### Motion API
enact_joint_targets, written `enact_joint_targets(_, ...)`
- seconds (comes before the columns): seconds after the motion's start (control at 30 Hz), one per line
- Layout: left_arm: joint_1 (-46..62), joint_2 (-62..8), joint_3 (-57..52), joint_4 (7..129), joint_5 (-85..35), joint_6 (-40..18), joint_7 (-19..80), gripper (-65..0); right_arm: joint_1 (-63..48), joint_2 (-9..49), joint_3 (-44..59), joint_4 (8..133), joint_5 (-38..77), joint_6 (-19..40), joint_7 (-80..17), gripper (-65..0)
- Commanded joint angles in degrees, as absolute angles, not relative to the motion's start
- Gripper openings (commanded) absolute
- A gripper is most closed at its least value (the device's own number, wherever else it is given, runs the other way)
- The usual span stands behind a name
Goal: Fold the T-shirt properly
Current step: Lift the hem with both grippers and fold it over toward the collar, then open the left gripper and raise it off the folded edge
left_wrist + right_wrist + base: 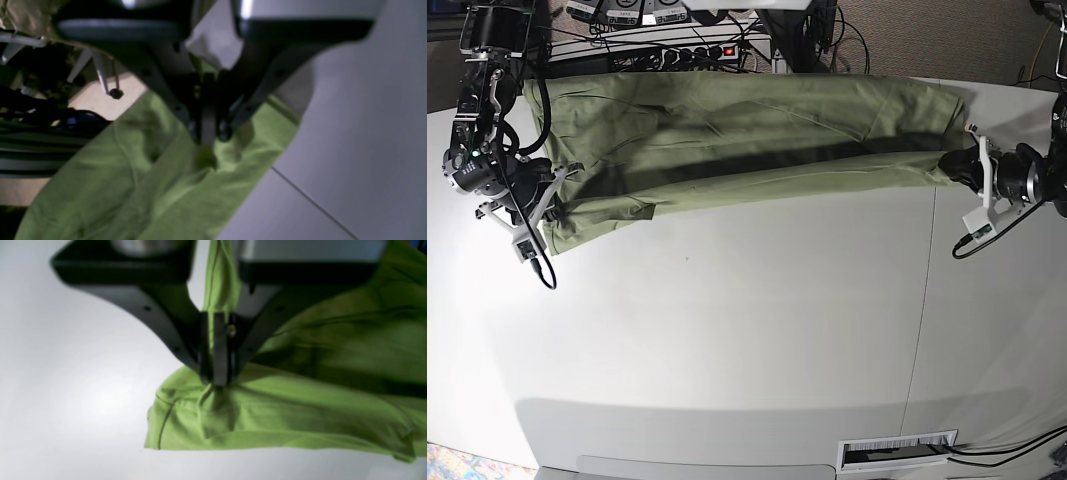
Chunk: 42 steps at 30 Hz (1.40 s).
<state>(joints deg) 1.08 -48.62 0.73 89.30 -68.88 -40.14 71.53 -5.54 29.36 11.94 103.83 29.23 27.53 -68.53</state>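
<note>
Left wrist: the left tool [208, 141] pinches the T-shirt [133, 186], cloth spreading below it.
Right wrist: the right tool [217, 381] clamps a fold [217, 396].
Base: the shirt stretches between both tools over the tabletop [757, 320]
</note>
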Motion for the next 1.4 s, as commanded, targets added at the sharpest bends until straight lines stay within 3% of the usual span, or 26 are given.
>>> enact_joint_targets(0.0, 0.36, -50.17, 0.12, 90.06, -69.93, -40.00, 72.10, -65.0, -4.78, 30.48, 12.45, 104.68, 29.10, 27.51, -68.03, -65.0)
enact_joint_targets(0.2, 1.13, -50.17, 0.12, 90.06, -69.95, -40.00, 72.12, -65.0, -4.75, 30.48, 12.45, 104.68, 28.91, 27.53, -68.97, -65.0)
enact_joint_targets(0.3, 2.24, -50.15, 0.12, 90.06, -70.37, -40.00, 72.14, -55.1, -4.75, 30.48, 12.45, 104.68, 28.88, 27.55, -68.97, -65.0)
enact_joint_targets(0.4, 3.73, -50.15, 0.12, 90.06, -70.76, -40.00, 72.12, -48.7, -4.75, 30.46, 12.45, 104.68, 28.91, 27.55, -68.75, -60.4)
enact_joint_targets(1.13, 5.74, -50.17, 0.12, 90.06, -68.88, -40.00, 69.41, -48.4, -8.25, 30.15, 12.45, 104.77, 33.63, 28.93, -72.53, -59.4)
enact_joint_targets(1.37, 5.69, -50.17, 0.12, 90.06, -61.65, -38.50, 64.99, -48.4, -8.25, 28.21, 12.45, 108.88, 38.04, 30.02, -69.67, -59.4)
